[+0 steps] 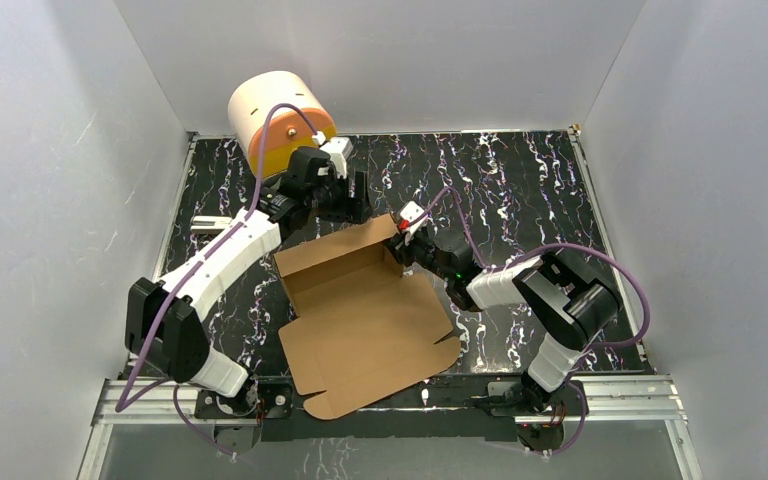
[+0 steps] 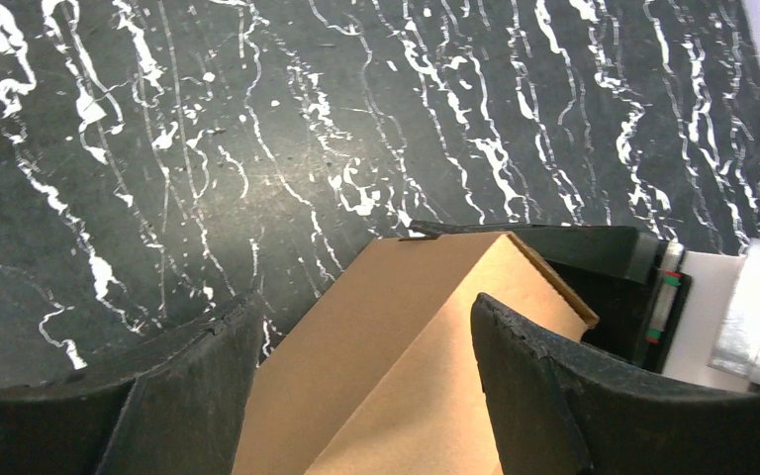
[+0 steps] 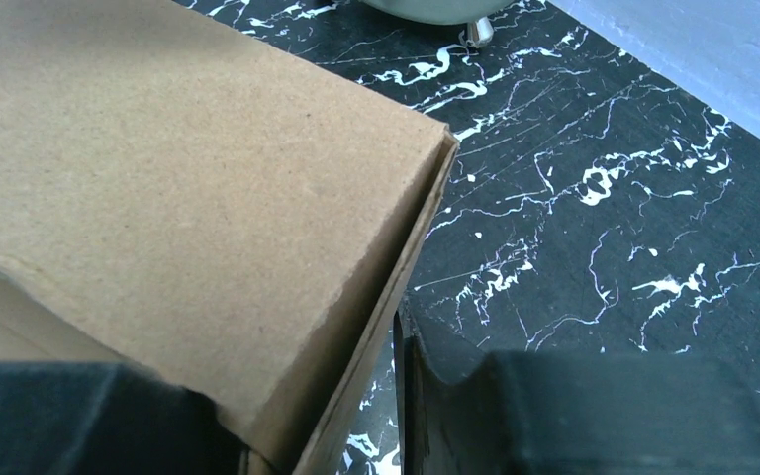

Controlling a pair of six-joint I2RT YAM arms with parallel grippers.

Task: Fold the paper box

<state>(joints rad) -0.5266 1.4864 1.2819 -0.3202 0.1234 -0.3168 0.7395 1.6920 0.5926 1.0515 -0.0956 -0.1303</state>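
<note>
The paper box [image 1: 365,320] is plain brown cardboard, partly folded, with its far walls raised and its wide lid flap flat toward the near edge. My left gripper [image 1: 356,207] is over the box's far wall. In the left wrist view [image 2: 363,312] it is open, and the cardboard wall [image 2: 406,366] rises between its fingers [image 2: 534,386]. My right gripper [image 1: 404,243] is at the box's far right corner. In the right wrist view [image 3: 297,396] its jaws straddle the wall's end [image 3: 208,198], with a narrow gap at the right finger [image 3: 554,406].
A cream cylindrical cabinet [image 1: 270,110] with an orange drawer [image 1: 295,135] stands at the back left, just behind the left wrist. The black marbled table [image 1: 520,180] is walled by white panels. The right gripper's body [image 2: 693,297] shows beyond the wall in the left wrist view.
</note>
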